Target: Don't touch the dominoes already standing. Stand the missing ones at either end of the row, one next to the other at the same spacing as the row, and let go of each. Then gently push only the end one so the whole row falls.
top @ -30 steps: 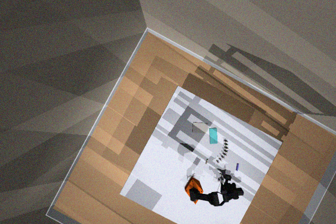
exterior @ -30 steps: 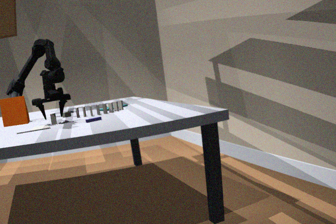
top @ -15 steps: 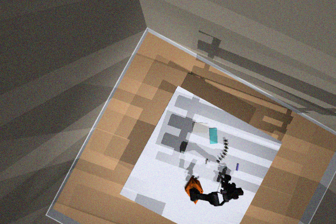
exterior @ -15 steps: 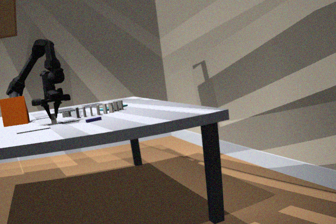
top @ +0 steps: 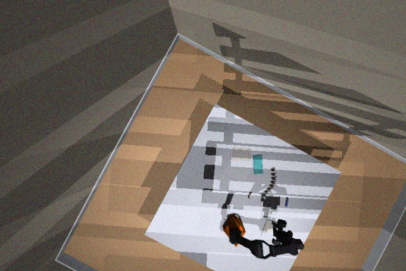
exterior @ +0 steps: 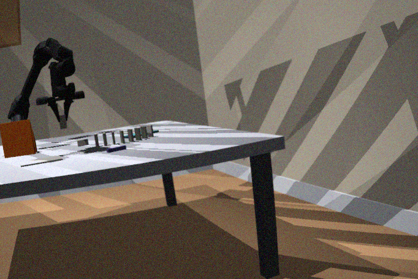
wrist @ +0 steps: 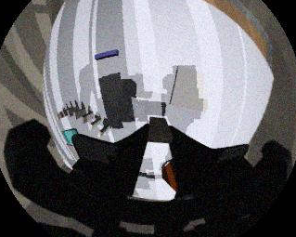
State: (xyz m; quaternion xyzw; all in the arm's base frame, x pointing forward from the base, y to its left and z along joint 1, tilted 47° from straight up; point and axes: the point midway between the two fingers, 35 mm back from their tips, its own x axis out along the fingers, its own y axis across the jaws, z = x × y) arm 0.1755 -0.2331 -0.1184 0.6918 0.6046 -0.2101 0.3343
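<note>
A curved row of several thin grey dominoes (top: 273, 178) (exterior: 121, 136) (wrist: 83, 111) stands upright on the white table. My gripper (exterior: 62, 118) (wrist: 158, 127) is shut on a grey domino (exterior: 62, 124) (wrist: 160, 135) and holds it in the air, well above the table. The held domino hangs upright below the fingertips in the exterior view. Another loose domino (top: 249, 195) (exterior: 82, 142) lies low on the table beside the row's near end, apart from it. The arm hides the fingertips in the top view.
An orange box (top: 233, 225) (exterior: 17, 139) (wrist: 171, 177) stands near the arm's base. A purple bar (top: 286, 201) (exterior: 116, 148) (wrist: 107, 55), a teal block (top: 257, 164) (wrist: 70, 136) and a flat cream piece (exterior: 43, 160) (wrist: 186, 88) lie around the row. Dark shadows cross the table.
</note>
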